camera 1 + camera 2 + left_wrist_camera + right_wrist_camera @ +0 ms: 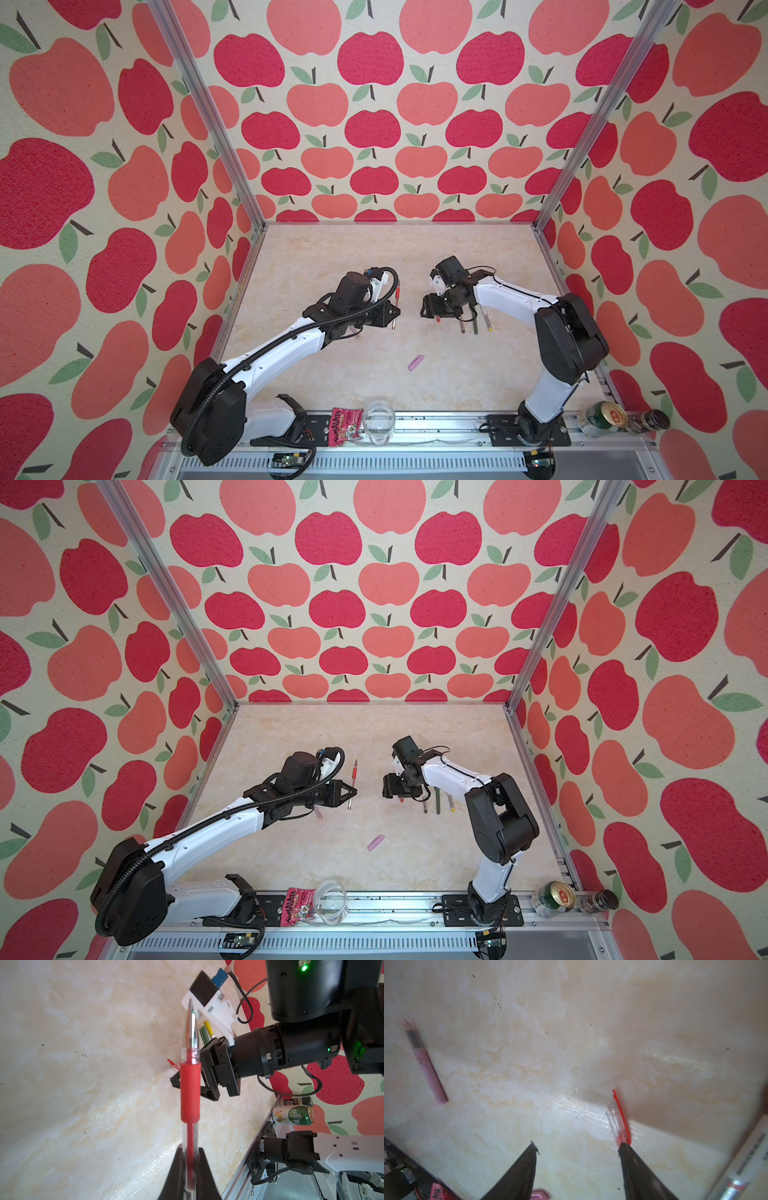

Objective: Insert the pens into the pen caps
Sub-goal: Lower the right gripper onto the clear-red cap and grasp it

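Right now the left arm (274, 353) reaches low from its near corner base out to the middle of the table (332, 249), with its forearm almost level and its wrist pointing across at the other arm. The left gripper (189, 1150) is clamped on the clear back half of the red pen (190, 1088). The pen stands straight out beyond the fingertips, its red grip and bare silver tip facing away from the wrist. The right arm (511, 295) rises from its own near corner, folds at a high elbow and comes in toward the centre with the wrist bent down to the table. The right gripper (576, 1147) has its jaws spread wide apart with nothing between them. The red cap (619, 1124), clear with a red clip, pokes out from the tip of one finger, its open mouth turned away from that finger; whether it rests on the table or hangs off the finger I cannot tell. In both top views the two grippers face each other across a small gap. The lilac pen (425, 1064) lies uncapped near the left forearm, the pink cap (416, 363) lies alone nearer the front, and three pens (475, 324) lie side by side just to the right of the right gripper
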Action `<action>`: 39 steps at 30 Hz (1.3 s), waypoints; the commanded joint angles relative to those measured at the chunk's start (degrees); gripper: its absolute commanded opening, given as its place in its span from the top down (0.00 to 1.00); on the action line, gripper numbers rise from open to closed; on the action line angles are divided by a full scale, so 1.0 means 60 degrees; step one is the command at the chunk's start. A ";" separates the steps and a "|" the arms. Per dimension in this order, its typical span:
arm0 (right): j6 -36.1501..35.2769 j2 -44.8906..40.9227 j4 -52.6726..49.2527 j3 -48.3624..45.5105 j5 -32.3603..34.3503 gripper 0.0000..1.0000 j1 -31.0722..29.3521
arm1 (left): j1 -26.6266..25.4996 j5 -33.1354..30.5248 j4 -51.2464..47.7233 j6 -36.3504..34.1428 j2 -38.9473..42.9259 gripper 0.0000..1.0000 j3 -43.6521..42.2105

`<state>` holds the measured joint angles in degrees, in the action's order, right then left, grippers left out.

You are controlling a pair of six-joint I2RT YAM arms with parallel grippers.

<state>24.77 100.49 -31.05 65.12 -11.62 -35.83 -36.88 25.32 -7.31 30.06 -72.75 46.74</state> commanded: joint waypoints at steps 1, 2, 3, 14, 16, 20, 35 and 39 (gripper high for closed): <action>0.0499 -0.0195 -0.0289 -0.0208 -0.0210 0.33 -0.0320 | 0.0068 0.0030 -0.0012 -0.0205 0.0028 1.00 -0.0056; 0.0541 -0.0164 -0.0274 -0.0244 -0.0188 0.33 -0.0358 | 0.0090 0.0042 -0.0012 -0.0214 0.0026 1.00 -0.0042; 0.0597 -0.0137 -0.0224 -0.0288 -0.0178 0.32 -0.0363 | 0.0093 0.0057 -0.0012 -0.0216 0.0016 1.00 -0.0041; 0.0432 0.0677 -0.0156 0.0055 0.0376 0.30 -0.0134 | 0.0099 -0.0044 -0.0193 -0.0239 0.0260 1.00 -0.0069; 0.0372 0.0824 -0.0291 0.0206 0.0585 0.30 -0.0030 | 0.0107 -0.0074 -0.0226 -0.0245 0.0329 1.00 -0.0099; 0.0310 0.1081 -0.0185 0.0372 0.0608 0.30 0.0233 | 0.0127 -0.0097 -0.0247 -0.0220 0.0395 1.00 -0.0166; -0.0005 0.2453 -0.0939 0.1885 0.1527 0.33 0.0371 | 0.0273 0.0042 -0.0276 -0.0286 0.0316 1.00 -0.0158; -0.0107 0.2671 -0.1089 0.2086 0.1907 0.39 0.0387 | 0.0321 0.0057 -0.0261 -0.0311 0.0333 1.00 -0.0202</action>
<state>25.45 113.23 -33.52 77.49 -4.51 -33.85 -35.35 25.34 -8.01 29.85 -71.29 46.63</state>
